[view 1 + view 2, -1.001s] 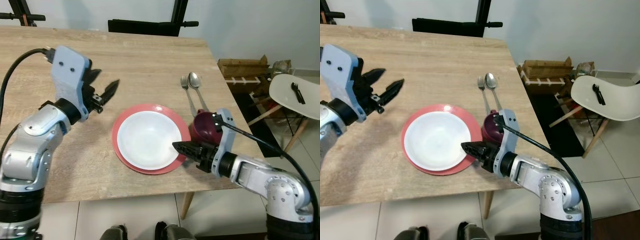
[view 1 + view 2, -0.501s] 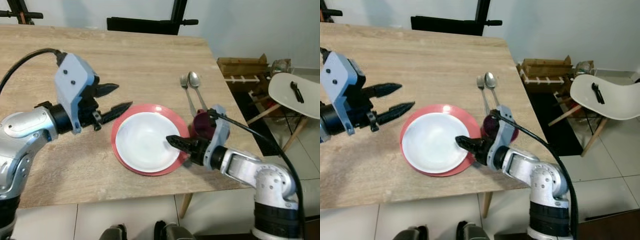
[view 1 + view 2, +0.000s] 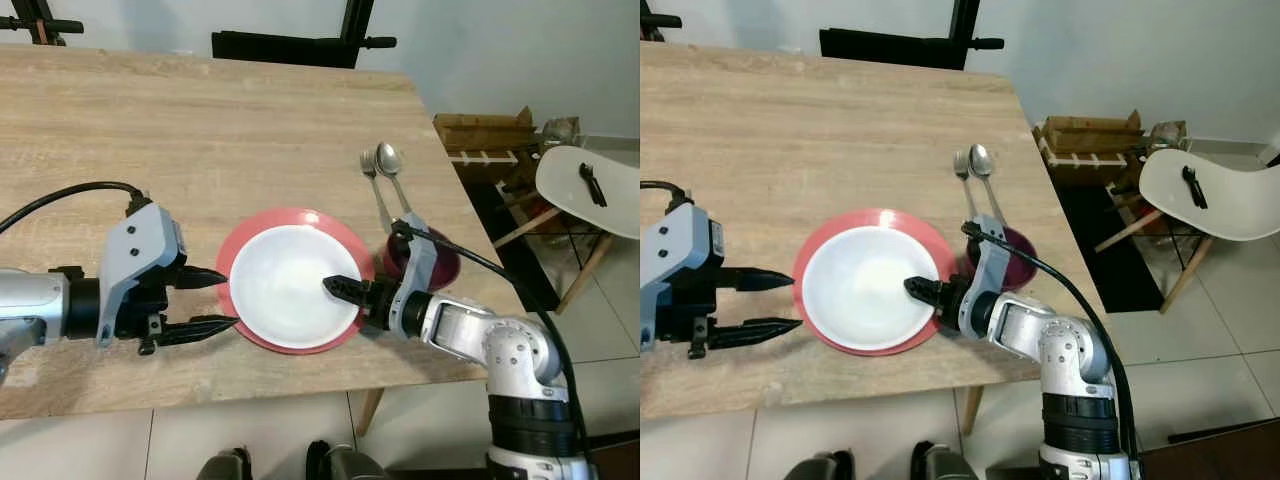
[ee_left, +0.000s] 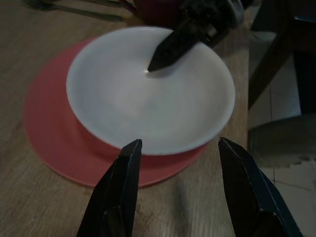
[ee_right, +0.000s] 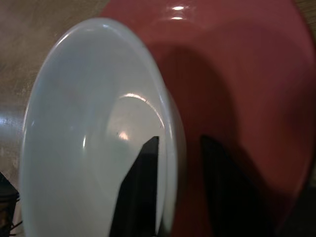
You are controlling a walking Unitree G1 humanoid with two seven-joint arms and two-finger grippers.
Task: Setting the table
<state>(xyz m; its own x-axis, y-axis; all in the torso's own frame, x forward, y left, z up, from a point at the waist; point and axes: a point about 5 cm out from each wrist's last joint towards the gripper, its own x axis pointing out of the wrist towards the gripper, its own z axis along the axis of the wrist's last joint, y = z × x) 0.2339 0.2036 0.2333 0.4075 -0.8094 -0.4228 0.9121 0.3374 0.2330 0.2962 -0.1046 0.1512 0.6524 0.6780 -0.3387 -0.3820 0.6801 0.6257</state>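
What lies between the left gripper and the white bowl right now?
Bare wood of the table, then the near rim of the red plate under the white bowl. The left wrist view shows the left gripper open toward it.

No text, label, brand, number or sign can be read in any view.
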